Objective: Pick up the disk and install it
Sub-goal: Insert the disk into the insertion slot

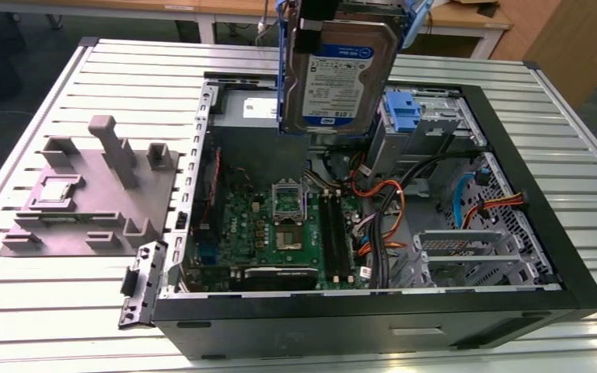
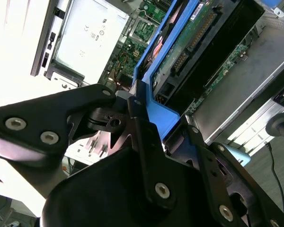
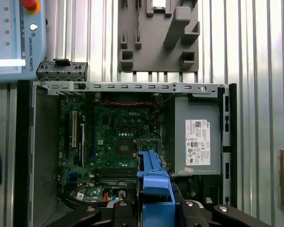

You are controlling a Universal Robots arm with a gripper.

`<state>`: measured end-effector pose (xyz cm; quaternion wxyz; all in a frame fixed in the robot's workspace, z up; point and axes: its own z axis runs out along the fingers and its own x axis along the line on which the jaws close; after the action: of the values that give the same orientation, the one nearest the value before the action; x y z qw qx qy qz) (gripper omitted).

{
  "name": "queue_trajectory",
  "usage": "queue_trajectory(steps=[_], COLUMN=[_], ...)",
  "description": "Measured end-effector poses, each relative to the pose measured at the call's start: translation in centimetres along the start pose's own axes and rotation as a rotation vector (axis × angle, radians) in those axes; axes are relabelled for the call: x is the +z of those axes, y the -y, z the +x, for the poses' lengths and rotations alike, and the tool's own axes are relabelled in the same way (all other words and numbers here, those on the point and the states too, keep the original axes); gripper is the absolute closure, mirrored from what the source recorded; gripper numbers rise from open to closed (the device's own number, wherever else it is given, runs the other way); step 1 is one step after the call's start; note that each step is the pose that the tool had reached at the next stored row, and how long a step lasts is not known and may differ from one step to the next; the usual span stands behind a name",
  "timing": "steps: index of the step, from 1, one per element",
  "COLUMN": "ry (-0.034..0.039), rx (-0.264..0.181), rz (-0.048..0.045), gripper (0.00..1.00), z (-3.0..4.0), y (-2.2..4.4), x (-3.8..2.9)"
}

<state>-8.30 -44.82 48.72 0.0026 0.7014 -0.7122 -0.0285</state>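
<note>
Blue-railed silver hard drive, the disk, is hanging on edge straight below the gripper, with its label side facing the exterior view. The gripper is clamping the blue bracket rail at the disk's upper end. In both wrist views the black fingers are pressing on either side of that plastic, so the jaws are standing narrow with only the rail between them. The disk is touching nothing but the gripper.

Beneath the tool, the open computer case is lying on its side on the slatted metal table. The motherboard and the grey power supply box are showing under the disk's lower edge, well apart from it. A blue drive caddy inside the case is sitting lower than the tool, just off to the exterior view's right of the hanging disk. A bare metal drive cage is lying farther off on that same side. A grey fixture block is resting outside the case, well away from the tool on the exterior view's left.

Progress, as a judgement: the pick-up is looking done, since the disk is lifted and carried over the open case. The install is not yet done. The disk is not seated in any bay or cage, and no part of it is inside the case walls.
</note>
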Motion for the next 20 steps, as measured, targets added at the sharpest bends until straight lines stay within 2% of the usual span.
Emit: queue_trajectory(steps=[4,9,20], ry=[0.0000,0.0000,-0.0009], rx=[0.000,0.000,0.000], rz=[0.0000,0.0000,0.0000], gripper=[0.63,0.63,0.63], z=[0.05,0.54,2.60], y=[0.02,0.02,0.05], x=[0.00,-0.02,-0.09])
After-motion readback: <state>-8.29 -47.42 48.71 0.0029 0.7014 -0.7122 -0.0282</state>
